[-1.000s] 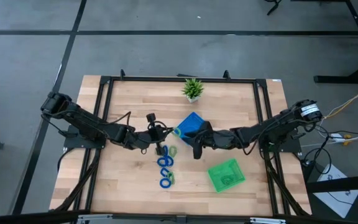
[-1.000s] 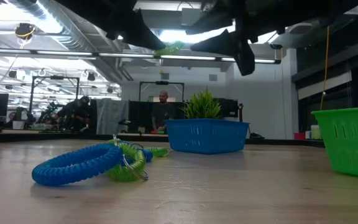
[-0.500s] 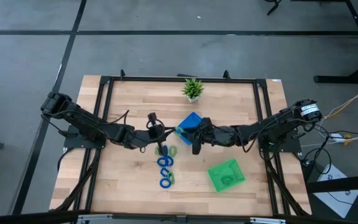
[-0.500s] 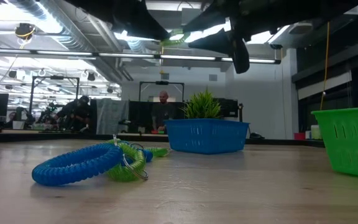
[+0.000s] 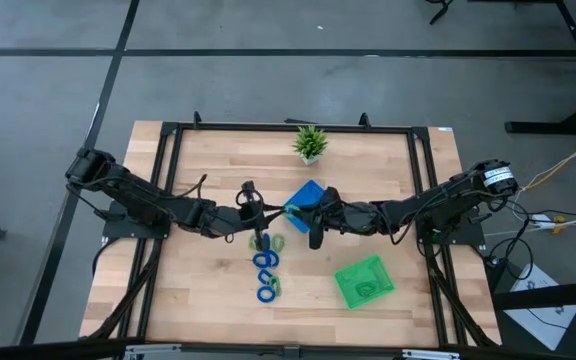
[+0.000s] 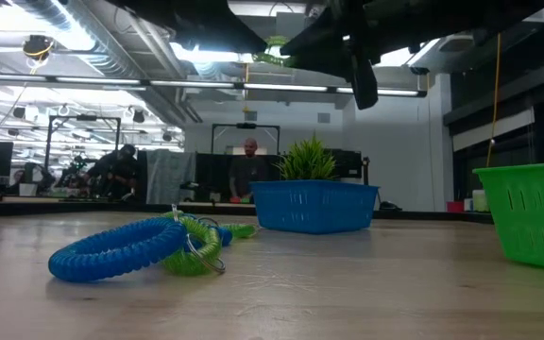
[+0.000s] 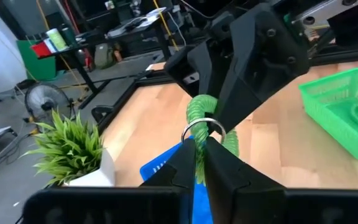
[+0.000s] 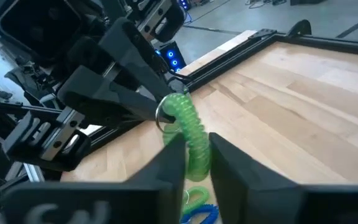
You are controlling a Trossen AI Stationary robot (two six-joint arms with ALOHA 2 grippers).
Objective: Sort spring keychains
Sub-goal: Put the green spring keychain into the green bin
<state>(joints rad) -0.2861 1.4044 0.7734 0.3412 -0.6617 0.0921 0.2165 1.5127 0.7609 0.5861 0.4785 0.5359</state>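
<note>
**Mid-air handoff of a green keychain, L to R**

Both arms meet above table centre. Left gripper [image 7: 196, 163] is pinched on the metal ring end of a light green keychain [image 7: 205, 119]; right gripper [image 8: 194, 157] has its fingers around the coil's other end, closing in on it, but I can't tell if it's gripping firmly yet. The keychain hangs between the two, well above the wood, near the blue tray [image 5: 306, 198].

Step in hand, as I read it: passing a green one over to the R arm, since the green tray [image 5: 364, 281] sits on the R side and already has a green coil in it.

Next move needs: R grip made firm first, then L lets go of the ring, then R carries it over the green tray & drops.

Rest of the keychains [image 5: 266, 265], blue + green mixed, lie in a short row on the table [image 5: 198, 300] just in front of the grippers, unsorted.
</note>
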